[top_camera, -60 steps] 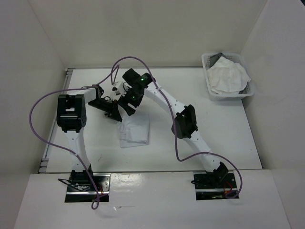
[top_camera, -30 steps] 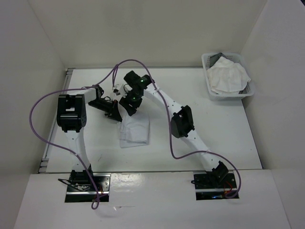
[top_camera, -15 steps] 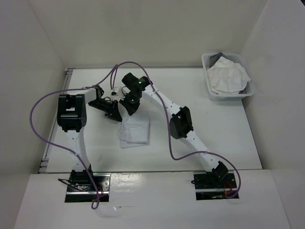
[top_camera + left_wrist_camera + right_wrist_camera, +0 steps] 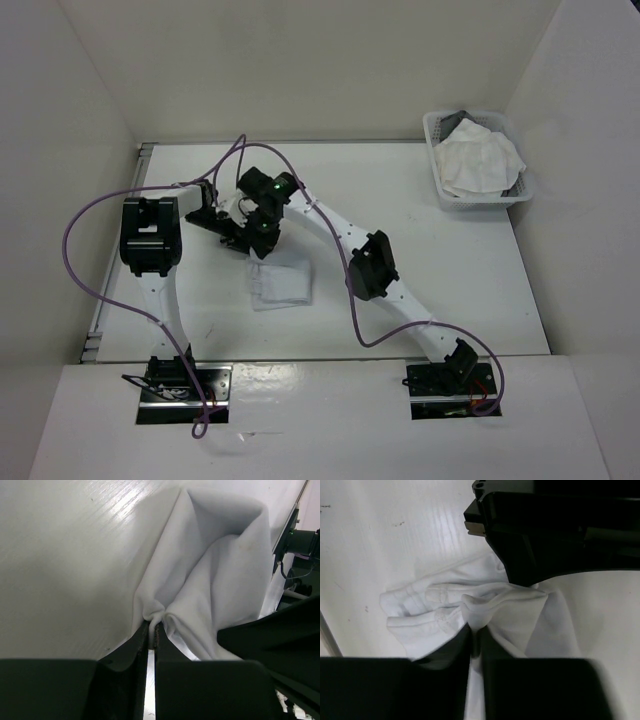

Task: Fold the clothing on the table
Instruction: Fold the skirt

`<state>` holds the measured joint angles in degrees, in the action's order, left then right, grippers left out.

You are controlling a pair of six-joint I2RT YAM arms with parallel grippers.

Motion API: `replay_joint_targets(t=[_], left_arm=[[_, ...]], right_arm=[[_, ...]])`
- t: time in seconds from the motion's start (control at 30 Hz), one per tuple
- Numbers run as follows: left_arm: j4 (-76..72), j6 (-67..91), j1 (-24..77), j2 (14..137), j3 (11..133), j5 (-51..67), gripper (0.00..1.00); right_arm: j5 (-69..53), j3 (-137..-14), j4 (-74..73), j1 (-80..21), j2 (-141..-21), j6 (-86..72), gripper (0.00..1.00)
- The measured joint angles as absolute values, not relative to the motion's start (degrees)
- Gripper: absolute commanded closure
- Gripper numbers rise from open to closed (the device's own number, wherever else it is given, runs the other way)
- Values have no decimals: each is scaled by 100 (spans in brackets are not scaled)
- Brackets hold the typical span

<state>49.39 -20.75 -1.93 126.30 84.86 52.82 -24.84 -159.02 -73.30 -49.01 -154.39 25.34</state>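
The clothing (image 4: pixel 282 285) — a thin white piece — lies on the table (image 4: pixel 450 280) left of its middle, its near part flat and its far edge gathered up where my two claws meet over it. My left claw (image 4: pixel 152 628) is pinched tight on a ridge of that fabric: the two dark fingers stand almost together with a puckered fold caught between their tips, and the fabric fans away from there in soft creases. My right claw (image 4: pixel 475 630) is closed just as hard on another raised fold, its fingertips nearly touching with white fabric nipped between them. From above I cannot see either pinch — the wrists sit over the clothing's far edge and cover it, so I cannot tell which corner each claw has. In my left wrist's view the dark bulk of the other arm cuts across the lower right and hides that part of the fabric. In my right wrist's view the black body of the left claw fills the upper right, and the fabric runs under it out of sight. Stitched bands show on the rumpled end at the left there, too soft to read as hem or cuff. Well apart, at the table's far right corner, a white lattice basket (image 4: pixel 485 203) holds crumpled white cloths (image 4: pixel 480 158). Purple cables (image 4: pixel 72 250) loop off both arms.
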Motion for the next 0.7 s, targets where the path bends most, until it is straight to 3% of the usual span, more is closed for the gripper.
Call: replay_joint_targets(t=[0.07,0.13,0.23,0.5,0.7], left_arm=[[4939,-2078,-193,12632,8486,5282,100],[4939,-2075,-193,12632,8486,5284,100],[4939,-2073,-193,12632,8486,5282,100],[4941,-2067,-193,12632,8486,5282,100],[4939,-2060,-193,12632,8486,5282,100]], right_arm=[[-2353,-15902,-7312,-4915,-15439,2462,56],[-2152,-15902,-7290,-4912,-15436,2359,42],[-1817,-15823,-7225,-4904,-15367,2237,35],[-1114,-14650,-6860,-4982,-13887,1911,40],[-1039,-13780,-6248,-5677,-13037,1776,42]])
